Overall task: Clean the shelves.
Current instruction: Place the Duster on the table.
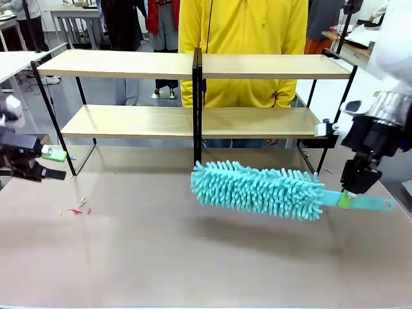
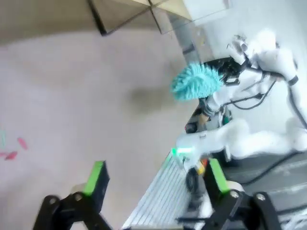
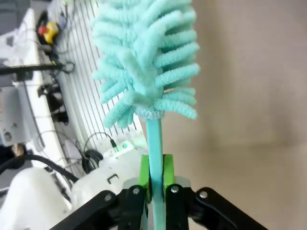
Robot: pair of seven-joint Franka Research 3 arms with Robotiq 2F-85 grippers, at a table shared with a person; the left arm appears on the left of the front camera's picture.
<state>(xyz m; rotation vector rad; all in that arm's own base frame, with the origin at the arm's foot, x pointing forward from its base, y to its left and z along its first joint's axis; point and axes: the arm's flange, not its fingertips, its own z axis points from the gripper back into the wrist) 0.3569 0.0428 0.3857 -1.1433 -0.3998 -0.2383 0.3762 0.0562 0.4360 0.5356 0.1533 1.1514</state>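
Beige and matte, the surface spreads smooth beneath the shelves, which stand at its far edge: two long pale-wood boards in a thin black metal frame with a black centre post. A person in a yellow hooded top stands behind the shelves. In front of the shelves, right of the post, a turquoise duster with a shaggy, noodle-like head hangs above the surface. The right gripper has its green-padded fingers pinching the duster's flat plastic handle. Left of the shelves, the left gripper has its fingers spread, holding nothing. Tiny red scraps lie in front of the shelves' left end.
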